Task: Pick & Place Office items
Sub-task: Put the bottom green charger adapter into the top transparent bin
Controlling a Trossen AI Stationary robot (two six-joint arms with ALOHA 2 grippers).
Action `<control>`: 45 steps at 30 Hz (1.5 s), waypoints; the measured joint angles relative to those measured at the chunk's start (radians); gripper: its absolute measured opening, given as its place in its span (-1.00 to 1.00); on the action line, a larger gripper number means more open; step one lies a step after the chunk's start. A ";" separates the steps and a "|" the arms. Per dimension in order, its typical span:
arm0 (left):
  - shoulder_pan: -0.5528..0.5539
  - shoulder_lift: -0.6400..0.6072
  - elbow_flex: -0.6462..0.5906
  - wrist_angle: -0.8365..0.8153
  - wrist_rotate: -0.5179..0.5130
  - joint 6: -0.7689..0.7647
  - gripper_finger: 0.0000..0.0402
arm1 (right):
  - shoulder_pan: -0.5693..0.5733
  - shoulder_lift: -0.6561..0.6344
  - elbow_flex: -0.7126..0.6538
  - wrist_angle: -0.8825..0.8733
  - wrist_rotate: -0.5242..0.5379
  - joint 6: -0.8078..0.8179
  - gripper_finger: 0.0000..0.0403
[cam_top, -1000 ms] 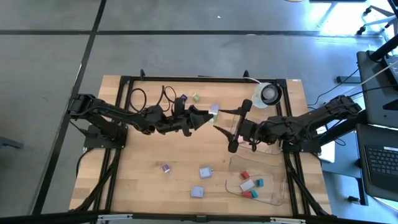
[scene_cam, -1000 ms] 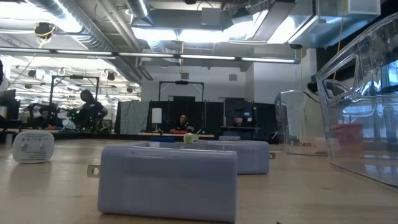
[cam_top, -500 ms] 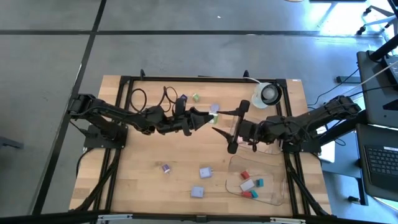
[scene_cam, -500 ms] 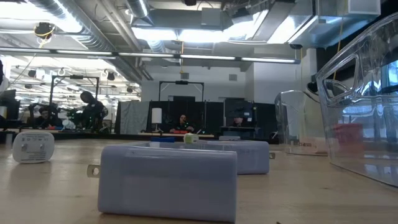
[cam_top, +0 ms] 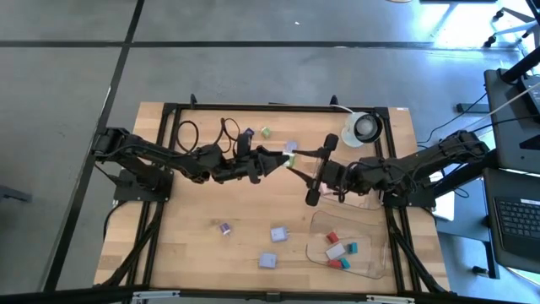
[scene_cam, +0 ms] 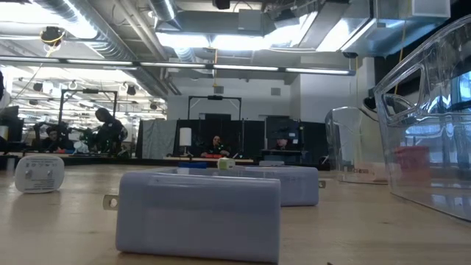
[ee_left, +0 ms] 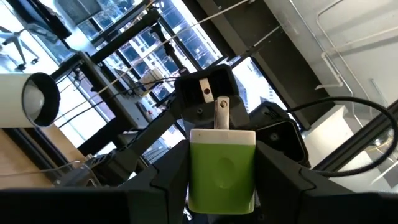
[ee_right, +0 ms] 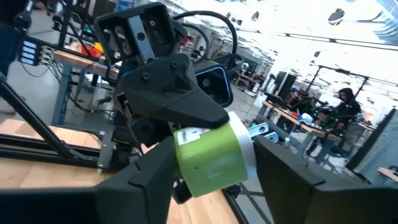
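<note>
My left gripper [cam_top: 285, 159] reaches over the table's middle from the left and is shut on a green blocky office piece [cam_top: 292, 158] with a metal prong. My right gripper [cam_top: 321, 171] faces it, about half open and closing. Its two fingers stand on either side of the green piece [ee_right: 214, 155] without touching it. Lavender pieces [cam_top: 278, 234] [cam_top: 267, 262] lie flat on the near part of the table. Red, white and teal pieces [cam_top: 339, 250] lie in a clear tray [cam_top: 371, 232]. My left gripper pinches the green piece's two opposite side faces [ee_left: 222, 165] between its fingers [ee_left: 163, 186]. It comes in level from the table's left. The piece is lifted clear of the table, and its prong end [ee_left: 222, 112] points toward the table's far side.
A white lamp sits near the far right corner, with black cable loops [cam_top: 190, 133] far left. Small green [cam_top: 266, 133] and lavender [cam_top: 291, 147] pieces lie beyond the grippers. In the low view a lavender block [scene_cam: 199, 217] fills the foreground beside the clear tray wall [scene_cam: 427, 147].
My right gripper has edged toward the table's left, so its open fingers now stand around the green piece. My left gripper has kept the piece held.
</note>
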 joint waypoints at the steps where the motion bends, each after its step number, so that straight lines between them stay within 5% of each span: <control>1: 0.000 0.000 0.000 -0.001 -0.004 -0.001 -0.27 | 0.000 0.000 0.000 -0.001 0.005 0.000 -0.06; 14: 0.004 0.003 0.006 -0.012 -0.096 0.024 -0.03 | 0.004 0.019 -0.010 -0.043 -0.030 0.001 -0.09; 23: 0.090 -0.015 0.006 -0.086 -0.027 0.003 0.30 | 0.009 -0.007 -0.005 -0.123 -0.044 0.107 -0.14; 35: 0.188 -0.017 0.005 -0.160 0.158 0.003 0.41 | -0.003 -0.188 -0.004 -0.763 -0.052 0.684 -0.13; 45: 0.197 -0.017 0.004 -0.202 0.166 0.003 0.40 | -0.074 -0.250 -0.024 -1.420 -0.170 1.267 -0.12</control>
